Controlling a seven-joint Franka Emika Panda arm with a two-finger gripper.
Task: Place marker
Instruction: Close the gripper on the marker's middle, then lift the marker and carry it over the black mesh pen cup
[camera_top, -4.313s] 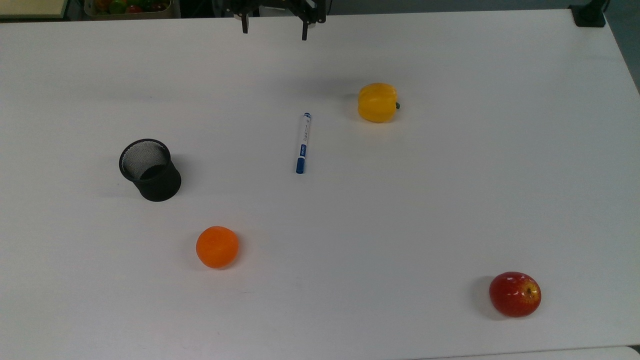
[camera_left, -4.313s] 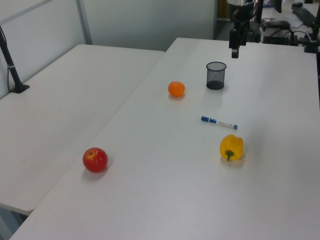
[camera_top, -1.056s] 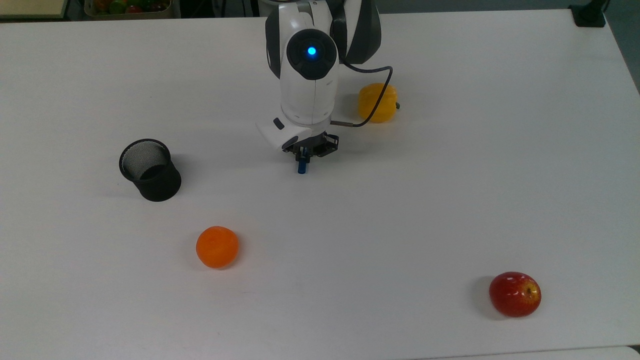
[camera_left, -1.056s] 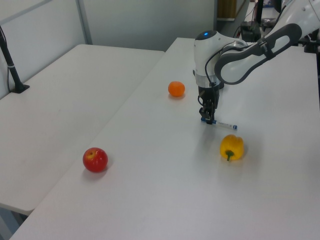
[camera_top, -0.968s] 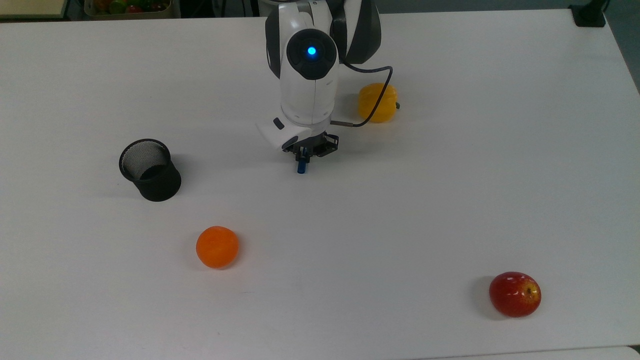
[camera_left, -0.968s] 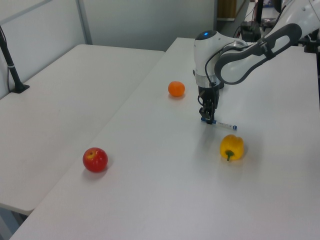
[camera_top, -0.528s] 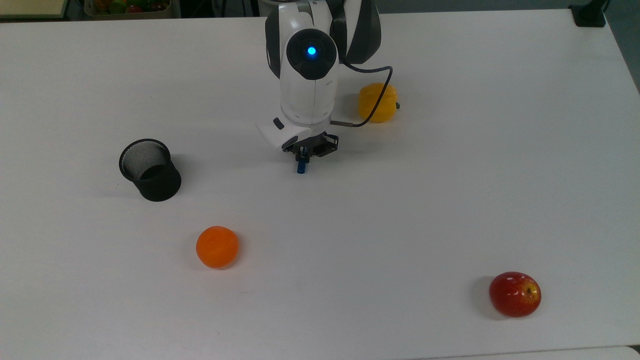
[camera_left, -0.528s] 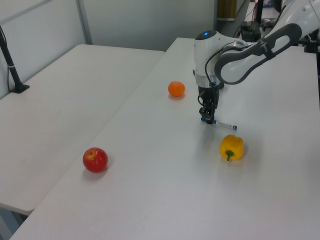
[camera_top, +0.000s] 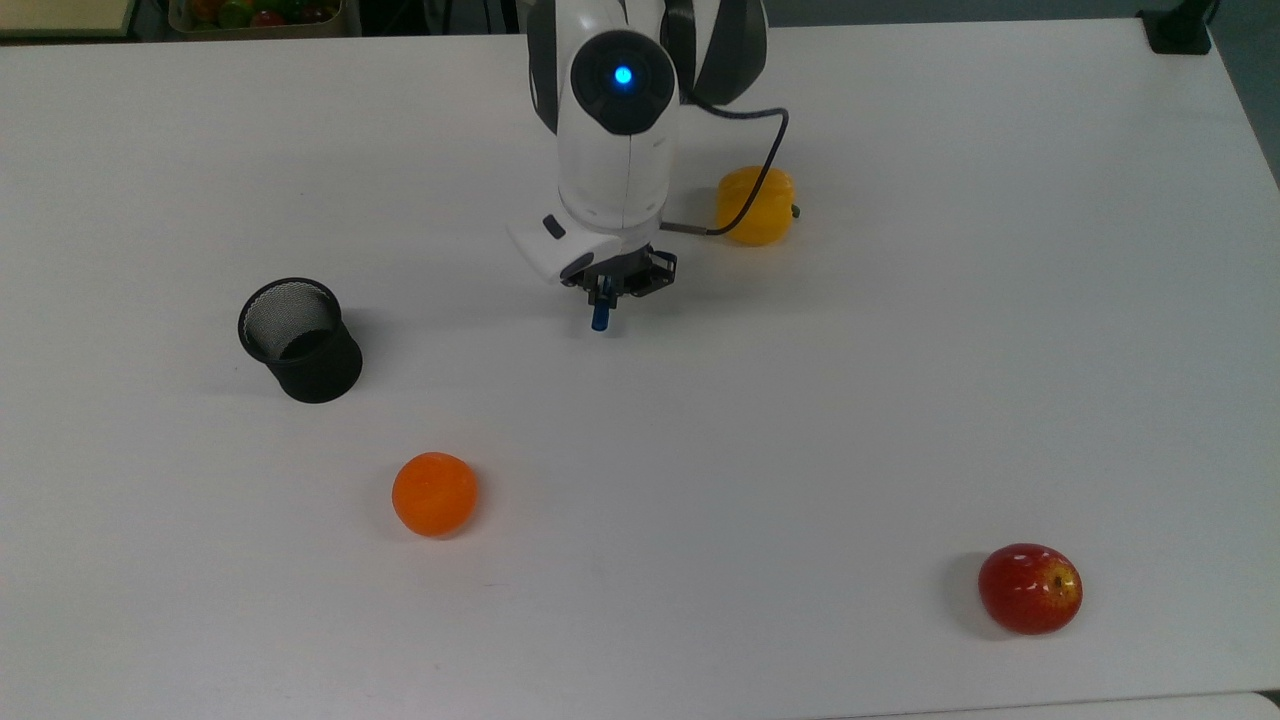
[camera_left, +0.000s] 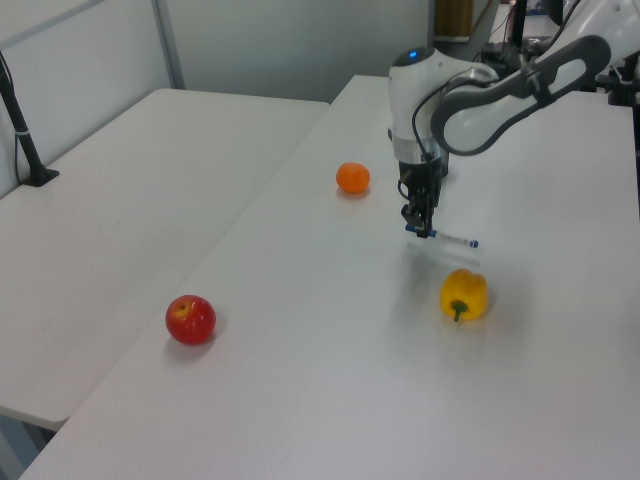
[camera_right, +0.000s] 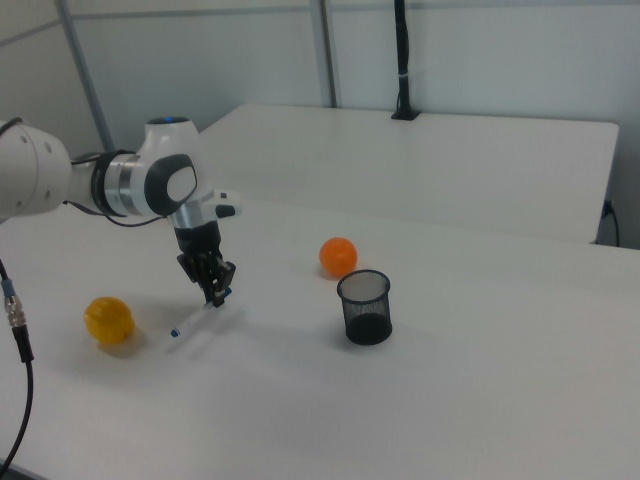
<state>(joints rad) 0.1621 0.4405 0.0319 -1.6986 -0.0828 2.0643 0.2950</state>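
Left view shows us the change: against half a second ago, the table (camera_left: 330, 380) is unchanged, but the arm has risen, its claw (camera_left: 421, 228) clamped on the marker (camera_left: 447, 239) near the blue cap, lifting it just clear of the table behind the yellow pepper (camera_left: 463, 295). We judge carrying toward the mesh cup (camera_top: 299, 340) comes next.
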